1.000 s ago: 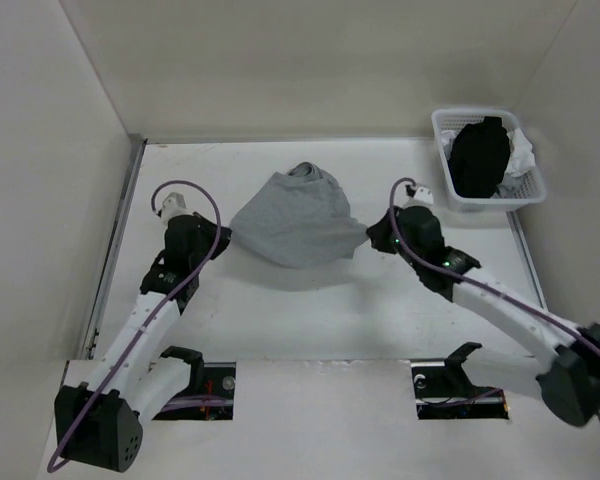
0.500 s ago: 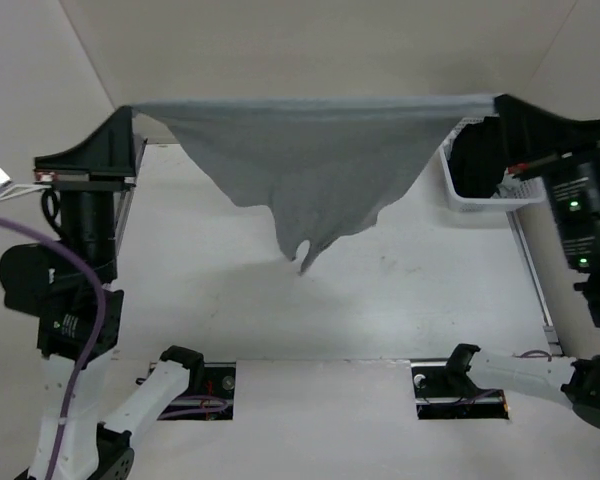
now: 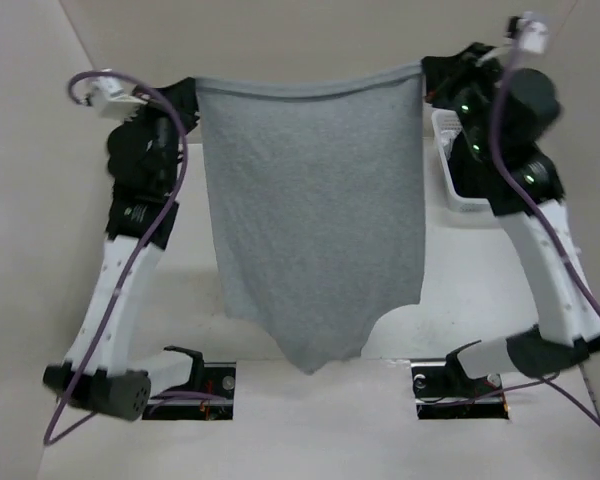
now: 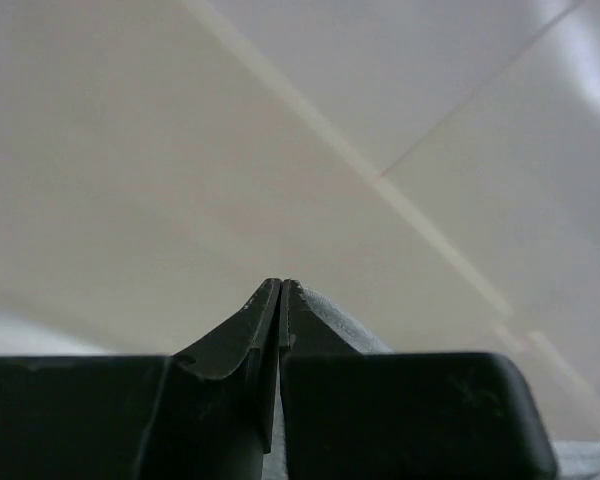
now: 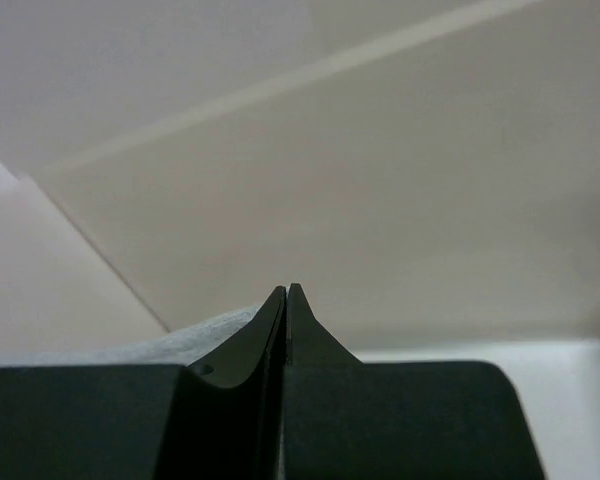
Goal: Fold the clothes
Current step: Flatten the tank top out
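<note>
The grey T-shirt (image 3: 315,220) hangs high in the air as a flat sheet, its top hem stretched between both grippers and its lower end drooping to a point near the table's front edge. My left gripper (image 3: 190,92) pinches the top left corner and my right gripper (image 3: 428,72) pinches the top right corner. In the left wrist view the left gripper (image 4: 281,283) is shut, with grey fabric (image 4: 335,322) showing beside its right finger. In the right wrist view the right gripper (image 5: 286,289) is shut too, grey fabric (image 5: 170,340) trailing off to its left.
A white basket (image 3: 455,190) stands at the back right, partly hidden behind the right arm. White walls enclose the table (image 3: 480,300) on the left, back and right. Both arms are raised tall at the sides.
The shirt went from a heap on the table to a raised, stretched sheet. Since half a second ago the grippers have come closer together and the cloth hangs longer and flatter.
</note>
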Motion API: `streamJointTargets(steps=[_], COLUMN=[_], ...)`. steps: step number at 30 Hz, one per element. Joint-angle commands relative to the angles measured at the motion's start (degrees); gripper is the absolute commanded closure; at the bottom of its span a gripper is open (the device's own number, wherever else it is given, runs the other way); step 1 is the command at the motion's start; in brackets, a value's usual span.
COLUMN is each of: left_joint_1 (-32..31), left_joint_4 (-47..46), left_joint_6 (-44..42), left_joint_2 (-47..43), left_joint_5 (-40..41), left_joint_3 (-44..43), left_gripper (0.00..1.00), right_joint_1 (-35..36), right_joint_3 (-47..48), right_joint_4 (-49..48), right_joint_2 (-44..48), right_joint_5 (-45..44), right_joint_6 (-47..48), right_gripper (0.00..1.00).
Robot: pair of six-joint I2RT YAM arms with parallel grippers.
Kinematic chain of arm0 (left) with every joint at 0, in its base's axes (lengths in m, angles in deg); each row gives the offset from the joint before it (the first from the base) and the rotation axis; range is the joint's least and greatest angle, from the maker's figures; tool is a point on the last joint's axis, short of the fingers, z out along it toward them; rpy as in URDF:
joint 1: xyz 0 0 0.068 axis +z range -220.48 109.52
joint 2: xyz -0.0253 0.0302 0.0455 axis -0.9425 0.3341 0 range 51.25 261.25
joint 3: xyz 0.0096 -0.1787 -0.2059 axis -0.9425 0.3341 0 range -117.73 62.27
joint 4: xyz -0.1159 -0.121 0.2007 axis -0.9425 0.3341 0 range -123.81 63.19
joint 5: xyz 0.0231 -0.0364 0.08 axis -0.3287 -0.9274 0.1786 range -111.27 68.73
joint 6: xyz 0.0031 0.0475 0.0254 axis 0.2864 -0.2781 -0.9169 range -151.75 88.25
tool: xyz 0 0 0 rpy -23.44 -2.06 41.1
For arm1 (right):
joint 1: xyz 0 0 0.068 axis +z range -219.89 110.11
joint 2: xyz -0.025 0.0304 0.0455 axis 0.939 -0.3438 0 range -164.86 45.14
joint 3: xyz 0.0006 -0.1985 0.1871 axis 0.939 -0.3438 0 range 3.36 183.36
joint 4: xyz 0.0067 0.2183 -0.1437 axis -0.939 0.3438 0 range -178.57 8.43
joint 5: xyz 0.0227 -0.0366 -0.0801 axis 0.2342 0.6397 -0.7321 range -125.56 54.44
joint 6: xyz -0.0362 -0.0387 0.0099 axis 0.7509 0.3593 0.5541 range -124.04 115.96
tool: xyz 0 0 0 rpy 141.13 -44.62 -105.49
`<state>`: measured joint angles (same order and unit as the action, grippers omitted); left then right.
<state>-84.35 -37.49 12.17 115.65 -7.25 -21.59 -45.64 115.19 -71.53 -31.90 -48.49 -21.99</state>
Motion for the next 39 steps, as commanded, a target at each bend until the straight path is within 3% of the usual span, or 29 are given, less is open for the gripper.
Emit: streamJointTargets(steps=[1,5,9,14,19,22,26,32,35,39], left_joint_1=[3.97,6.44,6.27,7.06,7.24,5.66,2.23,-2.69,-3.57,-3.93], left_joint_4=[-1.94,-1.16,2.27,2.63,1.75,0.26,-3.17,-3.00,4.44,21.32], left_joint_6=[2.74,5.03,3.81,2.22,1.17,0.29,-0.68,1.16,3.01,4.15], left_joint_2=[8.87,20.65,26.12,24.02,17.88,12.61,4.17,-13.83,-26.22,-40.73], left_joint_5=[-1.00,-5.31,-6.11,-6.11,-5.67,-4.71,-1.81,1.44,2.15,1.98], left_joint_3=[4.14,-4.36,-15.00,-18.36,-15.21,-9.25,4.55,34.76,47.35,55.02], left_gripper=[1.00,1.00,1.00,1.00,1.00,1.00,1.00,1.00,1.00,1.00], right_joint_1=[-5.04,-8.38,-9.88,-9.62,-9.53,-9.27,-7.95,-0.58,5.04,15.49], right_joint_3=[-3.11,4.68,19.00,29.14,25.21,13.03,-13.41,-51.48,-63.89,-76.65], right_joint_4=[-1.30,-0.52,5.36,8.45,8.81,5.48,-3.05,-10.17,-9.75,-4.58], right_joint_2=[-6.97,-16.80,-25.61,-27.56,-20.63,-11.86,2.99,23.65,31.65,40.80], right_joint_5=[10.98,13.71,15.74,15.83,15.04,14.25,13.55,9.33,8.36,5.12], right_joint_6=[-7.35,-8.76,-9.47,-9.20,-8.85,-8.68,-9.90,-12.63,-14.64,-20.44], right_gripper=[0.99,0.99,0.99,0.99,0.99,0.99,0.99,0.99,0.99,1.00])
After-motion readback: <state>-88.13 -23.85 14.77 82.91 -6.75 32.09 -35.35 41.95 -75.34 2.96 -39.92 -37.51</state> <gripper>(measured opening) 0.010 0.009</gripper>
